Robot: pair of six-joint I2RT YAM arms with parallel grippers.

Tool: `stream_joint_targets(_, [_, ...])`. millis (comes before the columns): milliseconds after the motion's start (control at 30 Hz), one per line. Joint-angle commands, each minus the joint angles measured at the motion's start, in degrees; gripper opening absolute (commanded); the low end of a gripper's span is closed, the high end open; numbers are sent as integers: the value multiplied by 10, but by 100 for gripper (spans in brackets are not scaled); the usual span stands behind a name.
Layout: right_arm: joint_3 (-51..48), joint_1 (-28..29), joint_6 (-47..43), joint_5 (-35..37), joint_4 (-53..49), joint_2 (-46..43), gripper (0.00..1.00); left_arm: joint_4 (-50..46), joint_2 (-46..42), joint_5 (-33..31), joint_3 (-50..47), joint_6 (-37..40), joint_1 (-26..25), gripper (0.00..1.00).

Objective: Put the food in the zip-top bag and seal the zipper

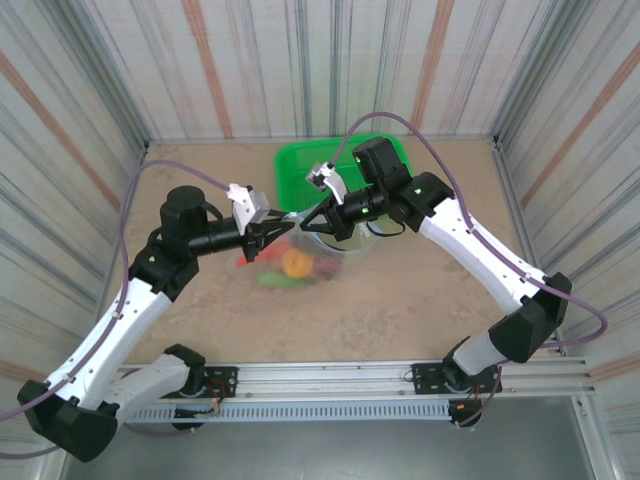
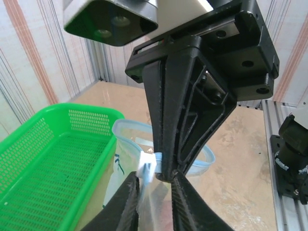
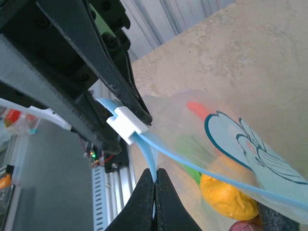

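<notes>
The zip-top bag [image 1: 290, 262] hangs between both grippers above the table, its elephant print [image 3: 250, 144] facing the right wrist camera. Inside it lie the yellow-orange ball [image 3: 228, 195], a green cucumber [image 3: 192, 150], the orange carrot [image 3: 196, 108] and a purple piece [image 3: 246, 226]. The light blue zipper [image 3: 192, 161] still gapes as a loop [image 2: 208, 159]. My left gripper [image 2: 154, 179] is closing on the white zipper slider [image 2: 148, 166]. My right gripper [image 3: 155, 175] is shut on the zipper strip just beside the slider [image 3: 126, 124], its fingers [image 2: 180, 115] pointing down at my left gripper's tips.
The green mesh-sided basket [image 1: 300, 165] stands right behind the bag, close to the right arm's wrist, and shows at the left of the left wrist view [image 2: 43, 168]. Corrugated walls close in the table on three sides. An aluminium rail [image 1: 330, 380] runs along the near edge.
</notes>
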Motion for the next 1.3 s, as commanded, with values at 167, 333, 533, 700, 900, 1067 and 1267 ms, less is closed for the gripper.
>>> stream_joint_targets(167, [-9,-7,11,-38,21,-15,0,26,0,28,-8,-5,6,12])
stream_joint_targets(333, [-11,-13,19,-45,29,-19,0,25,-14,23,-27,-2,6,27])
stream_joint_targets(533, [-15,-14,25,-50,34,-20,0,33,-15,9,-39,-3,6,22])
stream_joint_targets(700, [-18,-13,28,-59,36,-18,0,24,4,33,-17,-4,6,18])
stream_joint_targets(900, [-17,-7,31,-67,33,-13,0,28,6,32,-11,-4,6,20])
stream_joint_targets(1067, [-14,-2,29,-71,22,-4,0,21,5,23,-9,1,6,21])
stream_joint_targets(1267, [-11,3,28,-83,17,1,0,23,5,24,-9,0,6,21])
